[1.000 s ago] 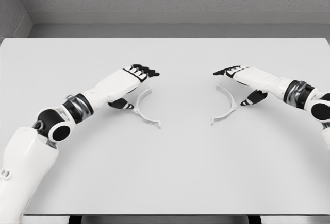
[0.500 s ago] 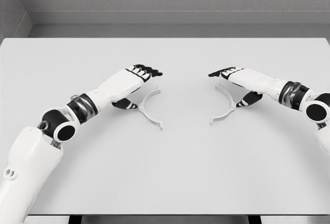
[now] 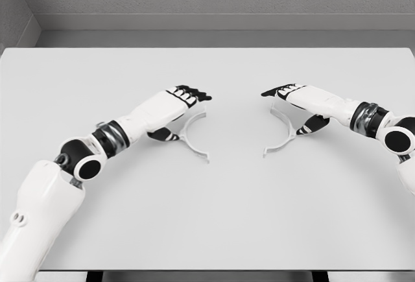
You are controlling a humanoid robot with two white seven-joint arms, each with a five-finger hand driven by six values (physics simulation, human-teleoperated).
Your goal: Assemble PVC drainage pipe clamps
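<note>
Two clamp halves lie on the white table (image 3: 207, 230), a little far of centre. The left clamp half (image 3: 194, 138) is a thin pale arc, its open side facing right; the right clamp half (image 3: 283, 131) mirrors it, open side facing left. A bare gap of table sits between them, so the two halves are apart, not yet mated.

Handling, as a judgement: both look like thin, stiff plastic, very light and smooth. Likely to skid on the tabletop if nudged sideways, and liable to flex or twist if pinched at the tips. Best hold seems to be the middle of each arc's back, thumb one side, fingers the other, leaving the flat end tabs free to meet.

The left hand (image 3: 174, 104) sits over the far end of its arc, dark fingers extended right, thumb tucked low beside the arc's back. The right hand (image 3: 301, 100) matches it, fingers extended left, thumb low behind its arc. Whether either hand actually pinches its piece or only rests against it is not clear from this angle.

No brand, label or lettering readable on parts, arms or table.
</note>
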